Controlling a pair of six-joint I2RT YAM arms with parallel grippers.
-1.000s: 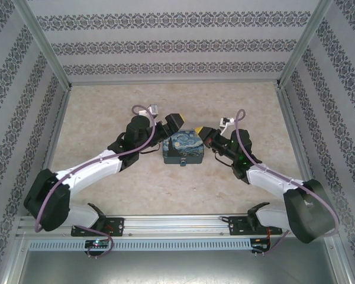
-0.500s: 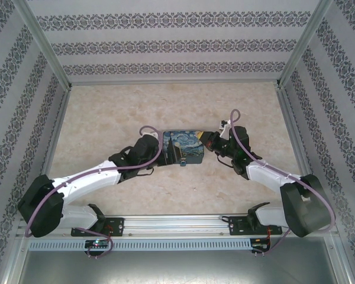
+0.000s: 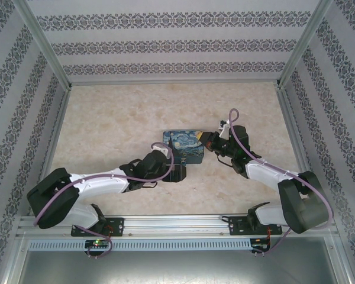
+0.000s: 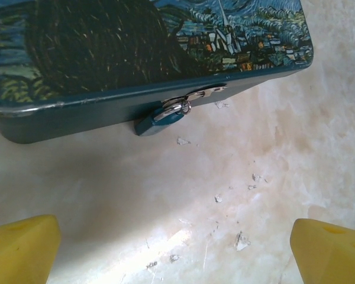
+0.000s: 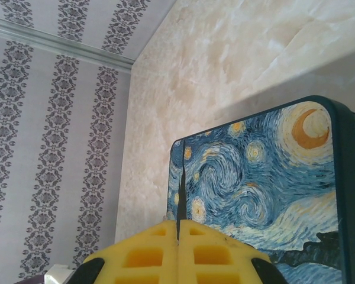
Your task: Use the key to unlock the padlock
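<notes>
The padlock (image 4: 161, 120), with its blue-teal body and silvery shackle, hangs from the hasp on the front wall of the painting-print box (image 4: 106, 53). My left gripper (image 4: 174, 254) faces it from a short way off, low over the table. It is open, its yellow fingertips (image 4: 21, 248) wide apart with bare table between them. In the top view the left gripper (image 3: 176, 172) sits at the near side of the box (image 3: 184, 146). My right gripper (image 5: 178, 228) is shut on the key (image 5: 180, 195), a thin dark sliver sticking out over the lid (image 5: 272, 189). From above, the right gripper (image 3: 209, 142) is at the box's right edge.
The marble-patterned tabletop (image 3: 106, 118) is open on the left and at the back. Small chips (image 4: 242, 239) mark its surface ahead of the left gripper. Patterned walls (image 3: 177, 47) and metal posts (image 3: 47, 47) enclose the table on three sides.
The left arm swung from the box's left side round to its near side and dropped low, facing the padlock. The right gripper sank slightly, still holding the key.
</notes>
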